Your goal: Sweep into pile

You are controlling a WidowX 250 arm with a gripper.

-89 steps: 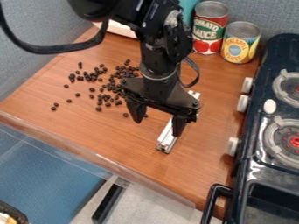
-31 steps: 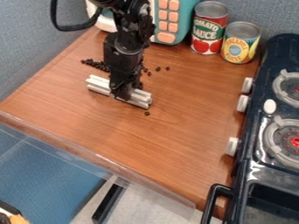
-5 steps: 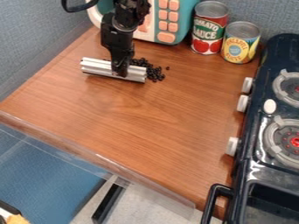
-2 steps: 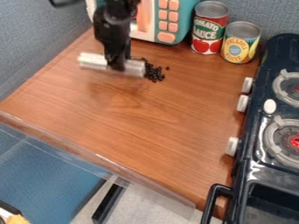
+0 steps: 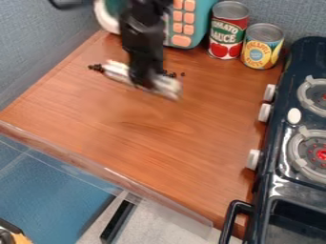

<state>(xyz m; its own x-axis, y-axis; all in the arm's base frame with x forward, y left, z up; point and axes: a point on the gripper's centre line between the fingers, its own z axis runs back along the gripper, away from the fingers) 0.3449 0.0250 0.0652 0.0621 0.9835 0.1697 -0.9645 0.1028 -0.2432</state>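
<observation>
Dark beans (image 5: pixel 96 67), small and roundish: one cluster lay at the left end of the bar, in the upper left part of the tabletop; a few more sat just beyond the bar, to the right of the gripper, with a single one slightly apart.

Bar (image 5: pixel 117 71), one, silvery, ridged: slanted from upper left to lower right, blurred, held across its middle.

Gripper (image 5: pixel 142 81), one, black, blurred: pointed down over the upper left of the tabletop, its fingers clamped on the bar. A dark cable (image 5: pixel 66 5) curved at the top left.

Tabletop (image 5: pixel 127 143), wood-grained, reddish brown, with a clear strip (image 5: pixel 115 171) along its front edge.

Toy appliance (image 5: pixel 202 24), teal and white, with rows of peach buttons: stood behind the gripper.

Cans, two, side by side: a red one (image 5: pixel 219 50) with pictured tomatoes, next to the appliance; a yellow and blue one (image 5: pixel 258 56), to its right and a little nearer.

Toy stove (image 5: pixel 277 178), dark, at the right: pale knobs on its left side, grey burner rings with red centres, and a black handle (image 5: pixel 235 209) at the lower left.

Partition (image 5: pixel 38 43), blue-grey fabric: bounded the tabletop at left and back.
</observation>
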